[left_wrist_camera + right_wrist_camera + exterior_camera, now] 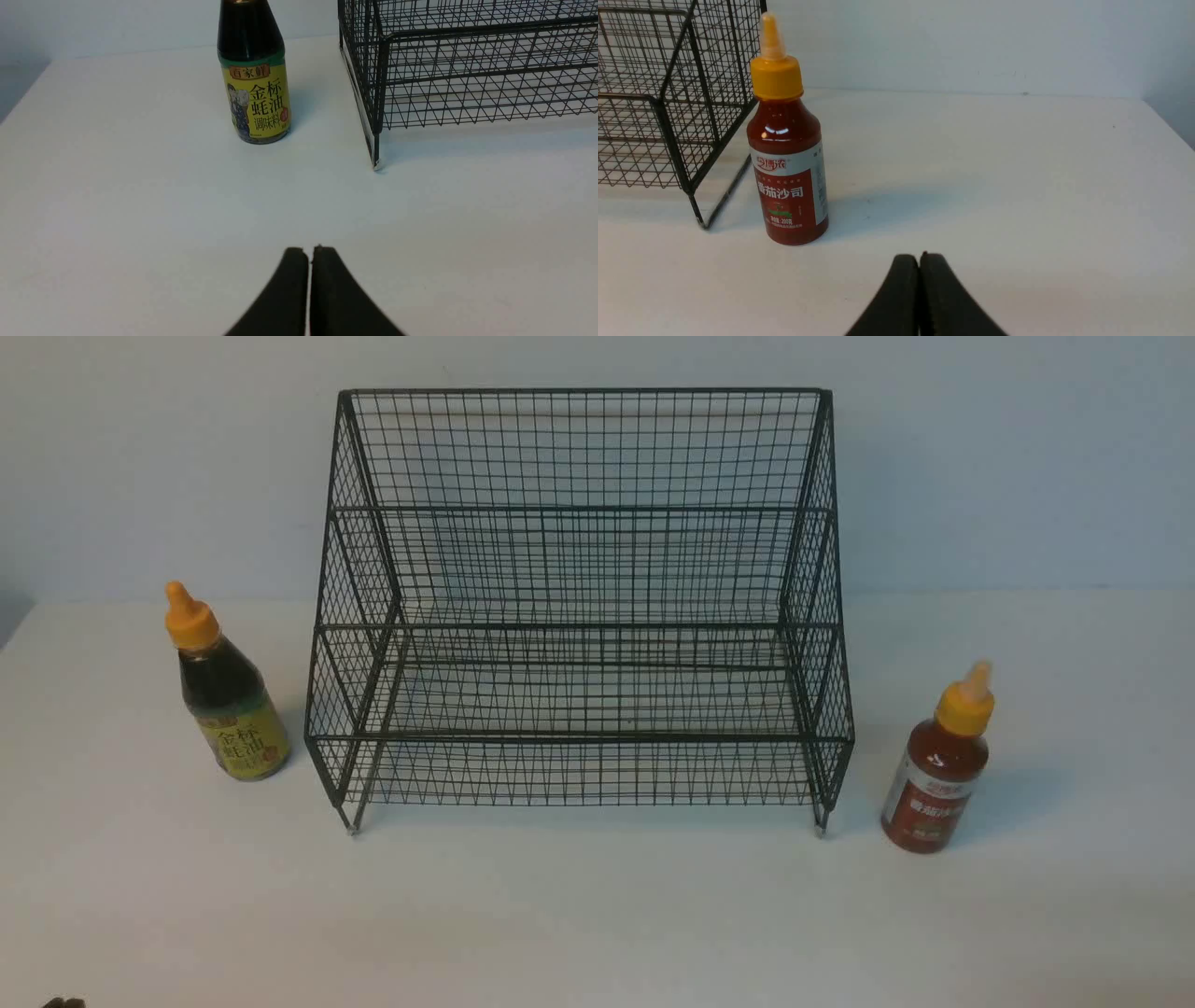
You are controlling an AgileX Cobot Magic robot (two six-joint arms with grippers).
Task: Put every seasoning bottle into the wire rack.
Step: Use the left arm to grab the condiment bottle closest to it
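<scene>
Black tapered claws, left (309,254) and right (920,261), clenched, cropped. Dark sauce bottle, yellow-green label (257,100), cap cropped in wrist view; red sauce bottle, yellow cap (787,140); both on white desk (597,915), flanking black wire-mesh rack (583,739).

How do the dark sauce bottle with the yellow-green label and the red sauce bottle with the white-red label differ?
The dark bottle narrows gradually upward; the red bottle has rounder shoulders. The dark one stands left of the rack, the red one right. Both stand upright, outside it.
</scene>
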